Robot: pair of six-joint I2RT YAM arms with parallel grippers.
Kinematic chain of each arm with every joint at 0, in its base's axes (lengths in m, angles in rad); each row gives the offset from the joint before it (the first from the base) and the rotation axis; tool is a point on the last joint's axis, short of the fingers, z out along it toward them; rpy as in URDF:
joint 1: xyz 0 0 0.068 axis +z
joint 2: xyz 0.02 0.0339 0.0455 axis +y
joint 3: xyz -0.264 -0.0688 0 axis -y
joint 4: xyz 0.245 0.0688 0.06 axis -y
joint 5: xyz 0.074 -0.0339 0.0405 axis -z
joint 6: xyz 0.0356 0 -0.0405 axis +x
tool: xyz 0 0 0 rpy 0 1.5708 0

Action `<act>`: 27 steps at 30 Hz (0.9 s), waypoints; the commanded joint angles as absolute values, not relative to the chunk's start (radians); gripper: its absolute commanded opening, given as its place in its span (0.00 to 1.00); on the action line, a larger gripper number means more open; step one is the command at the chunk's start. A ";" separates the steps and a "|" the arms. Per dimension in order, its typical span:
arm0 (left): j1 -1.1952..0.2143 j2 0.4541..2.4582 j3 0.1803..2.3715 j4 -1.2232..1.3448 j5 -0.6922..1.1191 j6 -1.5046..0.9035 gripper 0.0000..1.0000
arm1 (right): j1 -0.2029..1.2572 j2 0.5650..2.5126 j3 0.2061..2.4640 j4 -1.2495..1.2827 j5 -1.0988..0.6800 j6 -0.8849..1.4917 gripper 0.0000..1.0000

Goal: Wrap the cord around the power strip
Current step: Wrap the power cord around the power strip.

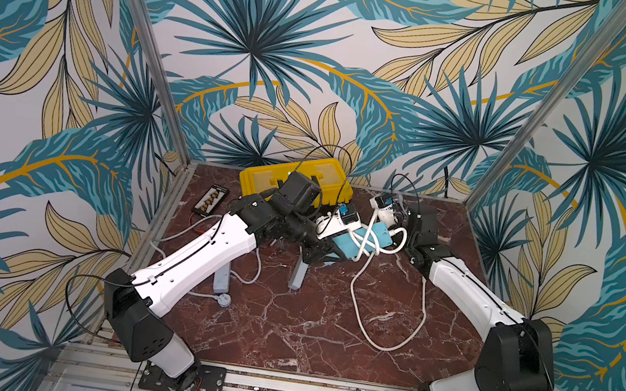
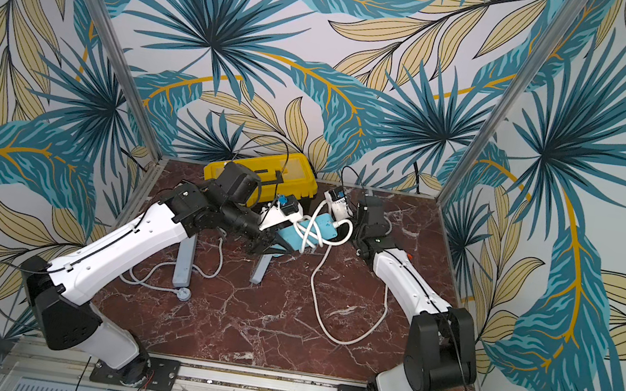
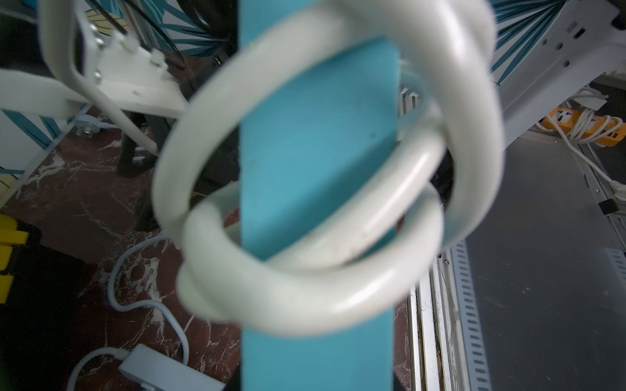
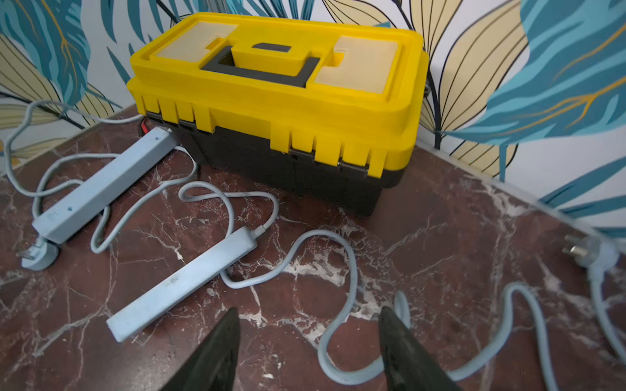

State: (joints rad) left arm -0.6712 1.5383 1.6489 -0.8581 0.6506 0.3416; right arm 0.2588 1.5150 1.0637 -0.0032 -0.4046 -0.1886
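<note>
A: What's holding what?
B: Your left claw (image 1: 326, 251) is clenched on one end of the blue rectangular plastic power strip (image 1: 384, 230). The strip is raised and juts out from it toward your right claw (image 4: 309, 311).
A: And the wrapping?
B: The thick white cord (image 3: 338, 298) loops loosely round the strip just beyond your left claw, crossing over itself. The rest trails down onto the red-brown marble tabletop (image 1: 283, 326), on the near side of your right claw.
A: The other side?
B: Your right claw stands released, spread wide with nothing in it, just beside the strip's far end.
</note>
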 commanded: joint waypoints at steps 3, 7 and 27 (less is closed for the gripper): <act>-0.671 1.534 1.740 -0.815 0.619 0.231 0.00 | 0.261 1.426 0.918 0.230 -0.352 0.002 0.68; -0.636 1.530 1.728 -0.700 0.594 0.076 0.00 | 0.269 1.411 0.788 0.354 -0.259 0.129 0.67; -0.368 1.579 1.669 -0.459 0.372 -0.196 0.00 | 0.503 1.196 0.703 -0.046 0.013 -0.143 0.00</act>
